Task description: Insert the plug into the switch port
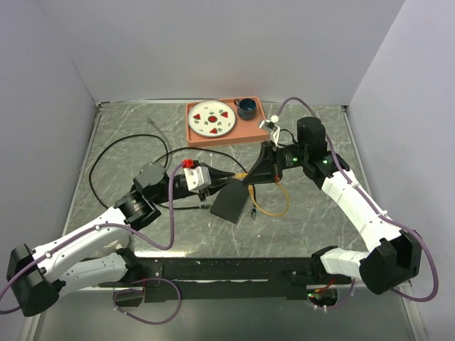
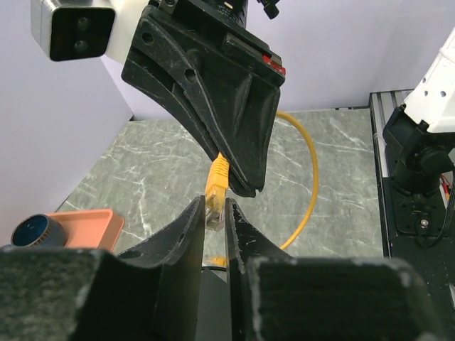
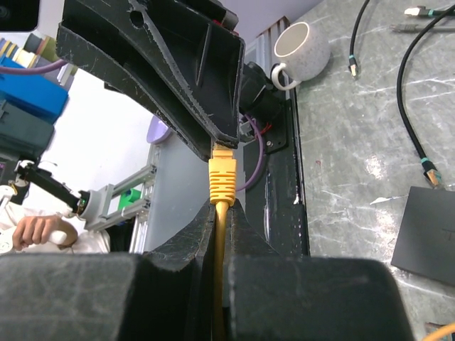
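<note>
1. Plug [image 2: 215, 190]: held in the air betw. the two grippers, off the table, yellow boot w/ clear head. Its long axis runs gripper to gripper, w/ the clear tip twd the left arm and the cable end twd the right.
2. Right gripper [image 3: 220, 207]: clenched on the yellow cable [image 2: 313, 177] just behind the boot, and the boot sticks out past its fingertips.
3. Left gripper [image 2: 214, 203]: fingers stand narrow on either side of the clear head w/ only slivers of gap. Can't tell if it's actually pinching or just flanking.
4. Black box [image 1: 229, 202]: flat on the table just on the near side of both grippers, roughly betw. them. In the right wrist view it sits low and off to one side of the plug line.
5. Switch port: can't make out the port row in any view, so can't say which edge it's on.
6. Key relation (judgement): the plug axis lies across above the box, not aimed at any box edge. The tip prob. has to swing down and round to face the port edge before any push.
7. Nearer arm: both grippers are abt equally close to the box, so no clear pick.
</note>
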Robot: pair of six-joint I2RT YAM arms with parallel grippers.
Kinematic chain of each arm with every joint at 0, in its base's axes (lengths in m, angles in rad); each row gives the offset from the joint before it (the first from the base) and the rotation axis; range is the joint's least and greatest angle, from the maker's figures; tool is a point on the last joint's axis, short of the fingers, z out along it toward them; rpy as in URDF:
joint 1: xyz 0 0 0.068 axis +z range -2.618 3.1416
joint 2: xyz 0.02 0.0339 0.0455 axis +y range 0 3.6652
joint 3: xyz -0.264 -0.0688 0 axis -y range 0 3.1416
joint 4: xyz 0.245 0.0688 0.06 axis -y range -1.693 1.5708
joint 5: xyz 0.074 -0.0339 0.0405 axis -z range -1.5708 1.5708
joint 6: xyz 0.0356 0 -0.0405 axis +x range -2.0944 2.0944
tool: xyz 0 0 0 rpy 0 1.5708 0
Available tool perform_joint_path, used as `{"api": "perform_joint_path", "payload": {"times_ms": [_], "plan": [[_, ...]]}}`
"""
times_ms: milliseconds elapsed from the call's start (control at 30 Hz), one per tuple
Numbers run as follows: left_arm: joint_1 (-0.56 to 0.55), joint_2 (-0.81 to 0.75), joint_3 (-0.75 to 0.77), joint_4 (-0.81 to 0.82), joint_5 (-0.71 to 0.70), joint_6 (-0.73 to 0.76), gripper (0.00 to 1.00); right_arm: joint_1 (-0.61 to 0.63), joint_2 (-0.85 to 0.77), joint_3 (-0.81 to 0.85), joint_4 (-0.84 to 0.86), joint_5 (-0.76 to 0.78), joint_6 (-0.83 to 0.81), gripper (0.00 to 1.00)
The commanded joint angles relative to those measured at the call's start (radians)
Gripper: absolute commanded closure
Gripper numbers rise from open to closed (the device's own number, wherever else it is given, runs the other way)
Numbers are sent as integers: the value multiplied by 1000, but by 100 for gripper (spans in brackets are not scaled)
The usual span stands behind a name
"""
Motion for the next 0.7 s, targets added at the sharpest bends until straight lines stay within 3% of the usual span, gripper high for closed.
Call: {"api": "perform_joint_path", "payload": {"times_ms": [0, 167, 233, 267, 367, 467, 567, 667], "plan": [[-6, 18, 62, 15, 61, 2, 81, -5, -9, 1, 49, -27, 12, 100], [-8, 32, 81, -3, 39, -31, 99, -5, -7, 5, 40, -18, 4, 97], [-8, 42, 104, -32, 21, -60, 99, -5, -9, 16, -9, 8, -33, 84], [-8, 49, 116, -52, 4, -67, 99, -5, -9, 34, -33, 21, -51, 67], [-8, 87, 177, -138, -30, -102, 99, -3, -22, 83, -154, 111, -138, 33], [-8, 141, 249, -223, -45, -137, 99, -3, -64, 115, -213, 241, -186, 16], [-8, 190, 307, -275, -65, -168, 99, -2, -121, 131, -250, 384, -227, 6], [-6, 226, 349, -318, -111, -218, 99, 4, -193, 119, -248, 514, -255, 4]]}}
